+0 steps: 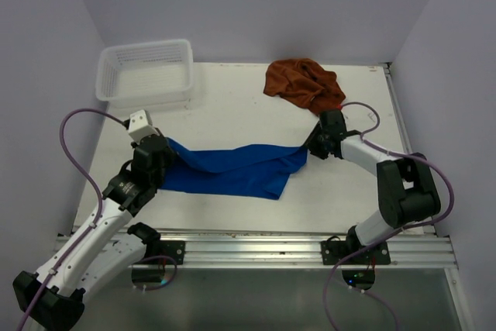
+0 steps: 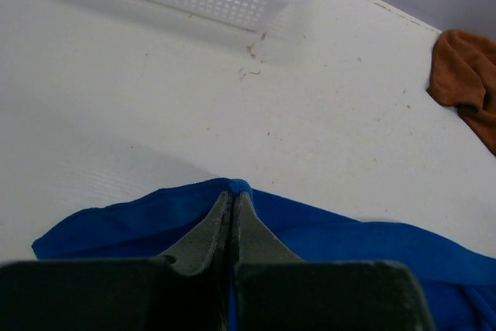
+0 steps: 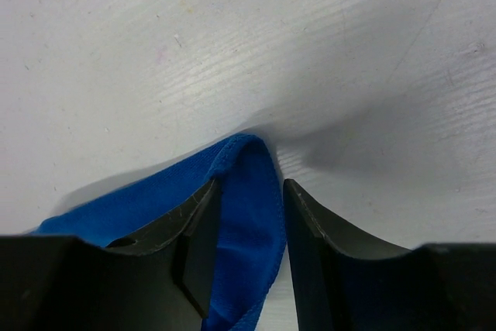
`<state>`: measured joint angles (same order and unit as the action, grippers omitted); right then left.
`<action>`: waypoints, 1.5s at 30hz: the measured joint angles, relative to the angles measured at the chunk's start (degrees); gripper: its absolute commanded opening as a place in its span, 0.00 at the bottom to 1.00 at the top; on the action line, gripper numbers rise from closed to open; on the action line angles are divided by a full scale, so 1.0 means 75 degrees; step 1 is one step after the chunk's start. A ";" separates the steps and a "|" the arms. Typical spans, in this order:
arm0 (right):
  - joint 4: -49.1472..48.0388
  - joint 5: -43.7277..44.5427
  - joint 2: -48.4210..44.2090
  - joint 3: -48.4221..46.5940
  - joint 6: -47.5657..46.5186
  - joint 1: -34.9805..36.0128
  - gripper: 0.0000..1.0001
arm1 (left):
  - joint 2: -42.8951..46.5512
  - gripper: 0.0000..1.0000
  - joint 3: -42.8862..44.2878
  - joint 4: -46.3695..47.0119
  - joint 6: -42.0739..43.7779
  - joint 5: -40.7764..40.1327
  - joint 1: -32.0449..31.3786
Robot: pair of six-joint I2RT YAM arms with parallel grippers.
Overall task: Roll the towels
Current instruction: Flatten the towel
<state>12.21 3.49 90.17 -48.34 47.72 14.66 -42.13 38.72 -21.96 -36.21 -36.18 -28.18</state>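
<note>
- Left gripper point(image 2: 232, 195) is pressed tight together, pinching the hem of the bright royal blue cloth towel point(image 1: 232, 172) at its left end, centre-left of the top view.
- Right gripper point(image 3: 249, 184) stands spread at the towel's right end. A fold of blue cloth lies between the jaws, against one finger and clear of the other, so it does not look pinched.
- Between the two grippers the blue towel runs as a band across the middle of the frame, partly doubled over on itself, with its lower edge on the white counter point(image 1: 248, 114).
- A rust-brown cloth towel point(image 1: 304, 83) sits crumpled at the upper right, well apart from the white plastic mesh basket point(image 1: 147, 92) at the upper left.
- Both towels look light, soft and limp. They will likely sag and bunch rather than hold a shape.
- A hem or corner seems the best hold, and the cloth probably needs spreading flat before rolling.
- The counter looks smooth with faint grain and a few marks, so cloth may slide on it.
- Pale lilac walls close in on three sides, and a metal rail runs along the bottom.
</note>
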 measured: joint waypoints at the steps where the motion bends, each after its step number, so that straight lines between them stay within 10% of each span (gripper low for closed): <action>1: -0.0003 0.0000 -0.0026 0.0000 0.0017 0.0000 0.41 | 0.0000 0.00 -0.0003 0.0023 0.0000 0.0003 0.0000; 19: -0.0423 -0.0029 -0.0055 -0.0023 0.0379 0.0000 0.44 | -0.0070 0.00 -0.0029 0.0236 0.0181 0.0058 0.0000; 25: -0.0568 -0.0184 0.0431 -0.0134 0.0460 0.0000 0.00 | -0.0082 0.00 -0.0035 0.0271 0.0204 0.0058 0.0000; 45: 0.0804 -0.0414 -0.2168 -0.1772 -0.0137 -0.0277 0.00 | -0.0714 0.00 0.1035 0.0691 0.0105 0.0793 0.0195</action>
<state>18.24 0.38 73.91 -61.63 46.70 12.58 -47.48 46.48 -16.78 -35.42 -30.24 -26.72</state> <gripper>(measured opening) 0.011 0.011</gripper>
